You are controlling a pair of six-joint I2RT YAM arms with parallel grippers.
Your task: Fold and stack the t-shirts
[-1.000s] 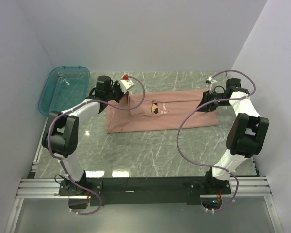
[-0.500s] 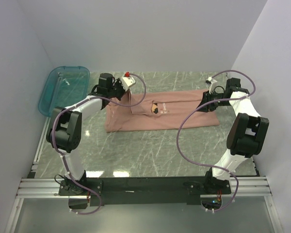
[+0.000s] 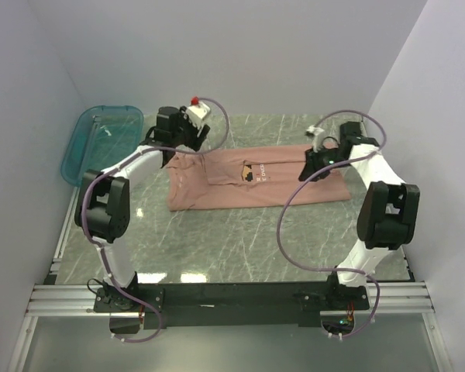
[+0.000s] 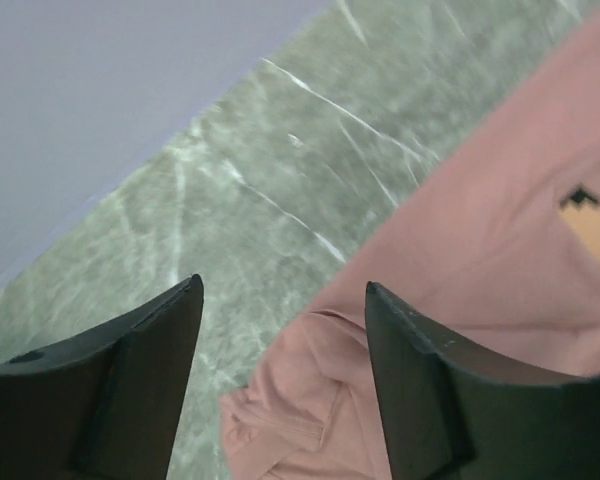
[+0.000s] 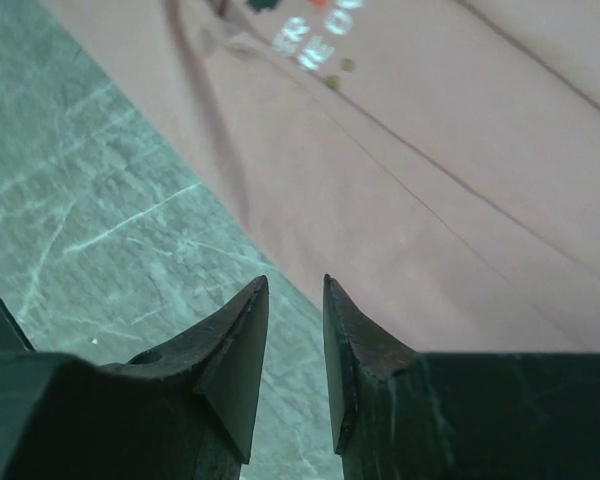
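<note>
— T-shirt [image 3: 256, 182] first: where does it lie?

— Flat on the green marbled worktop [image 3: 240, 240], a dusty-pink band with long fold lines, stretched from one claw to the other. Its chest print faces up about midway between them.

— And the left claw [image 4: 282, 288]?

— Released. Its two dark fingers stand wide apart with nothing between them. Beneath the gap sits the bunched corner of the cloth, and bare worktop runs off ahead of the tips. The rest of the pink cloth spreads away on the side of its right finger, where the pixel figure [image 4: 590, 215] shows at the picture's edge.

— Does it touch the cloth?

— I cannot tell. From above it sits at the far left corner of the cloth. The teal tray [image 3: 101, 143] lies beyond it, on the side away from the cloth, well apart.

— The right claw [image 5: 294, 283]?

— Only a narrow slit between its fingers, gripping nothing; grey stone shows through the slit. The cloth's edge runs slantwise just ahead of the tips, and the cloth fills the ground beyond, with the white lettering [image 5: 315, 40] farther out.

— From above?

— It hangs over the right part of the cloth.
</note>
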